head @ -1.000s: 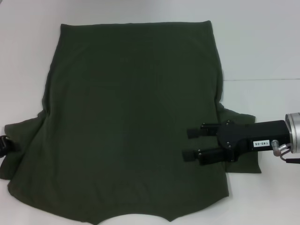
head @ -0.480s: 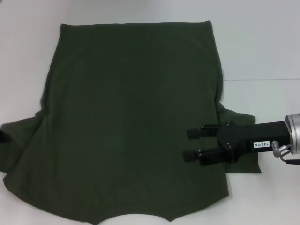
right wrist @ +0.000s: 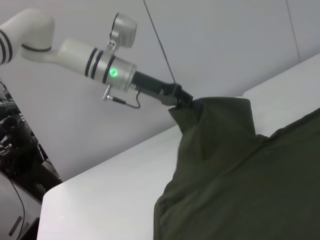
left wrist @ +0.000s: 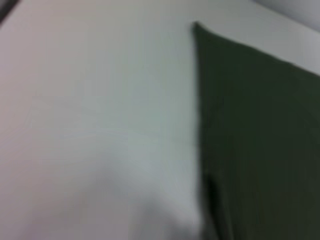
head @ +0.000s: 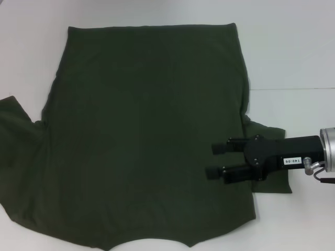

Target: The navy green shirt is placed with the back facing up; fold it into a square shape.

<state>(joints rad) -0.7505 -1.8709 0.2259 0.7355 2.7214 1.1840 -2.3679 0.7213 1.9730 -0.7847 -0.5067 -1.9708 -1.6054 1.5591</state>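
Note:
The navy green shirt (head: 146, 136) lies spread on the white table (head: 293, 47), plain side up, hem toward the far edge. My right gripper (head: 215, 159) hovers open over the shirt's right side by the right sleeve (head: 272, 183), fingers pointing left. In the right wrist view, my left gripper (right wrist: 184, 100) is shut on the left sleeve (right wrist: 215, 125) and holds it lifted off the table. That gripper is outside the head view, where the left sleeve (head: 15, 130) runs to the picture's left edge. The left wrist view shows only blurred green cloth (left wrist: 260, 140) and table.
A seam in the white table (head: 293, 89) runs across on the right. Bare table surrounds the shirt on the far side and right. The left arm (right wrist: 95, 60) reaches in from beyond the table's left side.
The left sleeve has been pulled up and outward to the left, and the left gripper has left the head view. The right gripper has drifted slightly right.

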